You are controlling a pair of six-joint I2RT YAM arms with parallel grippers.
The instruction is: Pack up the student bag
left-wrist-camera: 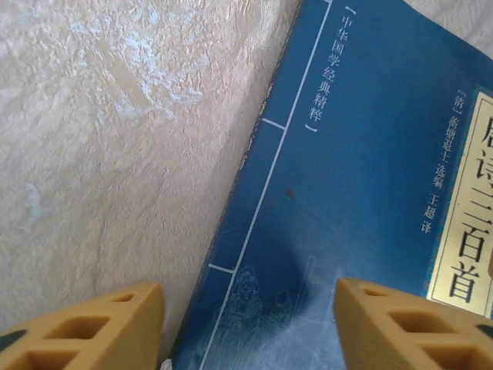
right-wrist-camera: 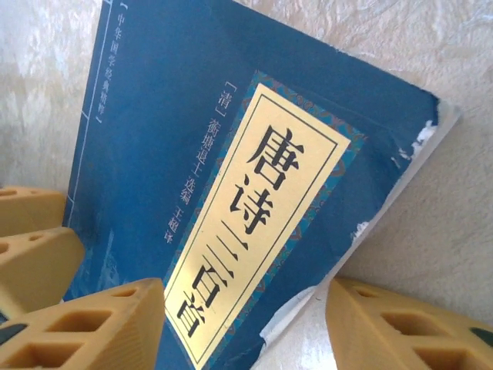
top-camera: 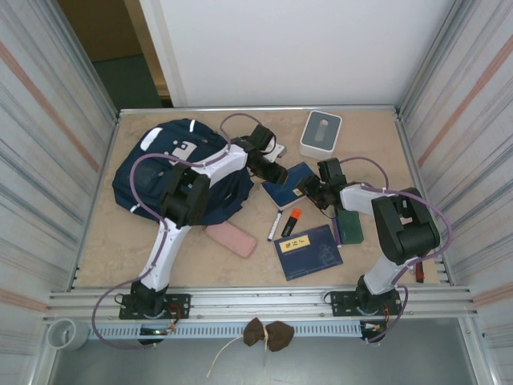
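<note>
The student bag [top-camera: 172,172], navy with white patches, lies at the back left of the table. Right of it lies a blue book [top-camera: 282,193] with a yellow title label [right-wrist-camera: 262,223]. My left gripper [top-camera: 280,173] is at the book's left side. It is open, with one finger [left-wrist-camera: 92,331] over the table and the other over the cover, straddling the spine edge [left-wrist-camera: 254,177]. My right gripper [top-camera: 309,191] is open at the book's opposite side, one finger [right-wrist-camera: 85,331] above the label and one beyond the worn corner [right-wrist-camera: 427,127].
A second blue book [top-camera: 309,251] lies near the front, with an orange highlighter [top-camera: 290,220] and a pen [top-camera: 274,224] beside it. A pink case [top-camera: 231,238] sits below the bag. A dark green item [top-camera: 349,226] lies by the right arm, and a white-grey box [top-camera: 321,133] stands at the back.
</note>
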